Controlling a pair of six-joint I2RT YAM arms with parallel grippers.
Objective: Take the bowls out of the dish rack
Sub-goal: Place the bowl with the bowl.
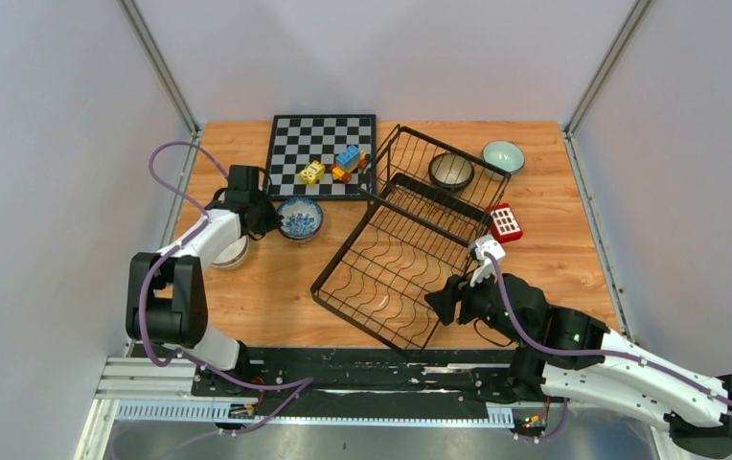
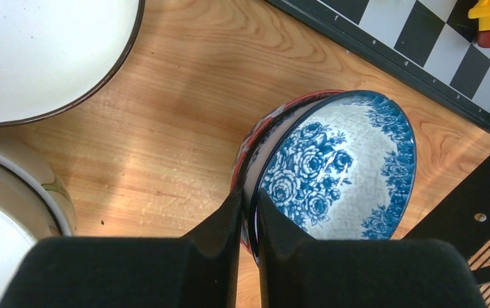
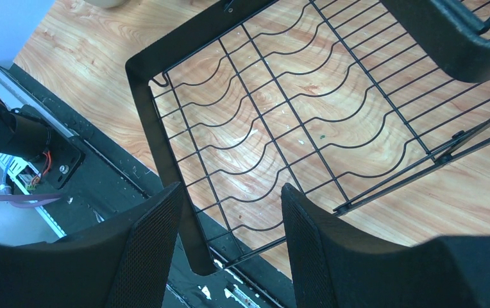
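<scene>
In the far end of the large black wire dish rack [image 1: 343, 247] sits one dark speckled round ceramic bowl [image 1: 451, 171]. The rack's long axis runs diagonally from its near corner to that far end. The right gripper [image 1: 441, 299] hovers over the rack's near corner, fingers spread and holding nothing. It is judged the nearer arm, pointing across that axis. Left of the rack, the left gripper [image 2: 249, 196] pinches the rim of a blue-and-white floral ceramic bowl [image 2: 332, 167], which is already outside the rack.
</scene>
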